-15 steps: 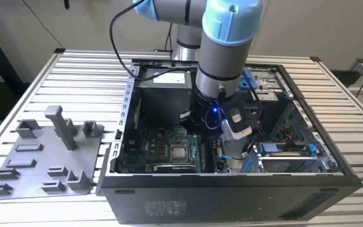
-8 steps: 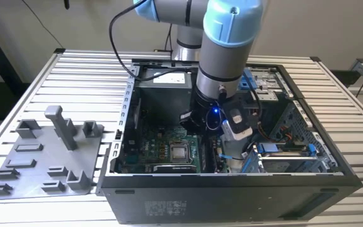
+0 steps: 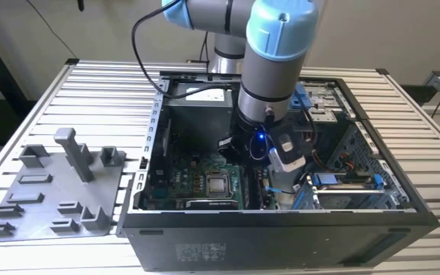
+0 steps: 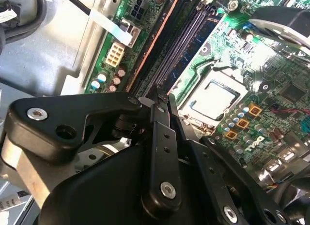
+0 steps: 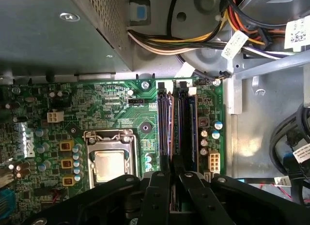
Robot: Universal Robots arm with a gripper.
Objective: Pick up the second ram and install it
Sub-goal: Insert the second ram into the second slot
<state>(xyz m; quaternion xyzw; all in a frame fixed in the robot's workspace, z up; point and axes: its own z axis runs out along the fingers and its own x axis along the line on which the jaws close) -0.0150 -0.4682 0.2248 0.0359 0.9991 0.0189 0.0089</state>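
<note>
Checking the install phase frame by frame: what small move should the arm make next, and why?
Probably a slow, straight descent. The gripper sits low inside the case, lined up lengthwise with the memory slots just beyond its tip. What it carries is unclear, so I would go gently.

2nd ram (image 5: 190, 133): thin dark stick, standing on edge in mobo slot beside another stick.

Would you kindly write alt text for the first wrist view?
The black end effector hangs low over the memory slots of a green motherboard, its fingers close together. The processor socket lies beside them, and bundled cables run past the board's edge.
</note>
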